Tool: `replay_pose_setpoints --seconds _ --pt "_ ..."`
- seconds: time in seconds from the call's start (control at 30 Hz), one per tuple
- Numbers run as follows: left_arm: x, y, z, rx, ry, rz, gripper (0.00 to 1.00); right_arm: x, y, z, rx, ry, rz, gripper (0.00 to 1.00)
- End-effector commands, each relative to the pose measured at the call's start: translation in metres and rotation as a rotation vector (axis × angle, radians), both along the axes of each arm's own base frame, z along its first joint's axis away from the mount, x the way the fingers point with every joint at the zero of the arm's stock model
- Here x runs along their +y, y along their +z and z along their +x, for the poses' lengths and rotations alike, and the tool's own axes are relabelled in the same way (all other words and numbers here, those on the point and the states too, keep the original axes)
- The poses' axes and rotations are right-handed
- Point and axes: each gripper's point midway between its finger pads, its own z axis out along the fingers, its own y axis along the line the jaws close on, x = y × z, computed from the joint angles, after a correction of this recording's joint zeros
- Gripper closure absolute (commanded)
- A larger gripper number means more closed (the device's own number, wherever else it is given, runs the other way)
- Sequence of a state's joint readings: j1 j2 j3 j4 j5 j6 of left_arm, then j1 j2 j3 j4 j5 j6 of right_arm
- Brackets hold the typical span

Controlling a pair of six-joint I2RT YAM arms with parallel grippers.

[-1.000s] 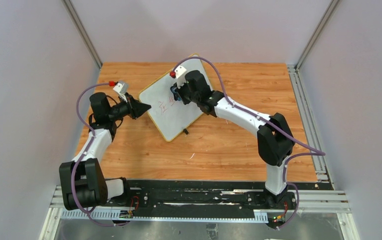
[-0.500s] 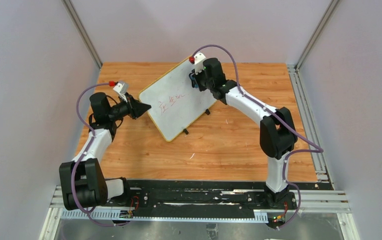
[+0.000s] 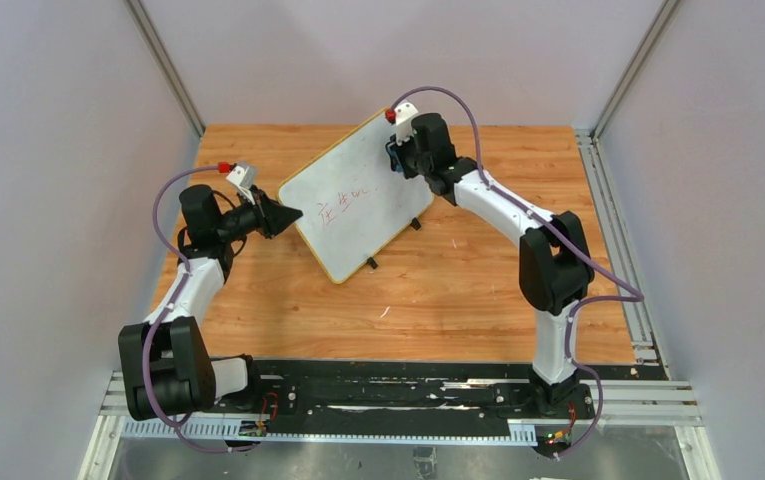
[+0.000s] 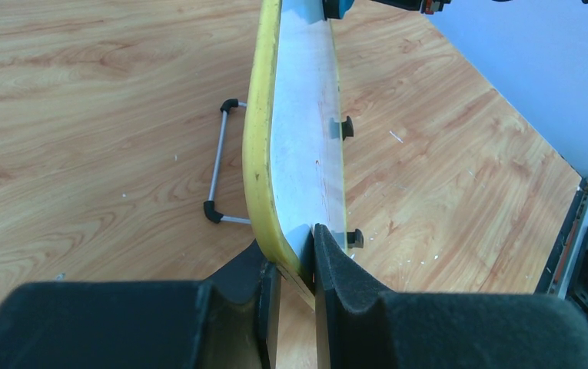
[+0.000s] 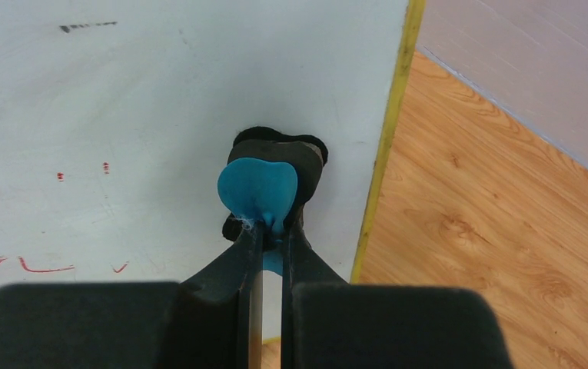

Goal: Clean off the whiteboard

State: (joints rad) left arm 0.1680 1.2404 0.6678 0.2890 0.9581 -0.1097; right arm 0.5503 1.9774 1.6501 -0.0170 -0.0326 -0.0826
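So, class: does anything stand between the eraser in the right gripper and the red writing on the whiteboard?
Nothing visible does. The right gripper holds the blue eraser against the whiteboard near its far edge; only bare white surface lies between it and the red writing.

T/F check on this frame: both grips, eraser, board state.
1. The left gripper is clamped on the whiteboard rim. True.
2. The right gripper is open and empty. False: it is shut on a blue eraser.
3. The board is wiped clean. False: red writing remains.
4. The eraser is pressed on the board near its rim. True.
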Motion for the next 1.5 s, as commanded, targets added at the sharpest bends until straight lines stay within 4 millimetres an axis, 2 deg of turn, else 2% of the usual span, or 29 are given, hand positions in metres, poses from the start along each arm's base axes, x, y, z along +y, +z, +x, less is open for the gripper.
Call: replay_pose_setpoints --seconds 0.0,0.07,0.33,0.43,0.53,0.67,0.87,0.97,1.07,1.23,1.4,1.47 --pt "0.005 -0.012 0.003 -0.056 -0.009 0.100 1.00 0.051 -0.001 -0.030 0.011 0.126 0.026 0.99" --pt "0.005 -0.012 0.004 -0.053 -0.009 0.099 1.00 0.060 0.016 -0.041 -0.018 0.148 0.031 0.99" --pt "0.005 -0.012 0.003 -0.055 -0.009 0.100 1.00 0.093 0.025 -0.077 -0.034 0.229 0.048 0.99" --pt "0.005 -0.011 0.003 -0.058 -0.007 0.101 1.00 0.098 0.027 -0.084 -0.037 0.245 0.054 0.99" --pt "0.005 -0.010 0.003 -0.059 -0.007 0.100 1.00 0.094 0.027 -0.082 -0.052 0.225 0.038 0.99" --pt "0.005 -0.010 0.002 -0.061 -0.008 0.099 1.00 0.074 0.017 -0.063 -0.068 0.160 -0.030 0.99" --pt "0.006 -0.009 0.001 -0.064 -0.006 0.104 1.00 0.021 -0.007 -0.024 -0.004 0.039 -0.030 0.99" --pt "0.005 -0.009 0.001 -0.063 -0.008 0.104 1.00 -0.003 -0.014 -0.015 0.012 -0.012 -0.025 0.99" --pt "0.005 -0.010 0.002 -0.062 -0.010 0.104 1.00 -0.015 -0.014 -0.014 0.019 -0.031 -0.007 0.99" --pt "0.005 -0.010 0.003 -0.059 -0.009 0.103 1.00 -0.004 -0.018 -0.025 0.046 0.006 0.045 0.99" --pt "0.005 -0.010 0.002 -0.061 -0.006 0.104 1.00 0.021 -0.020 -0.042 0.054 0.054 0.078 0.99" --pt "0.005 -0.009 0.003 -0.062 -0.006 0.104 1.00 0.036 -0.018 -0.052 0.057 0.086 0.090 0.99"
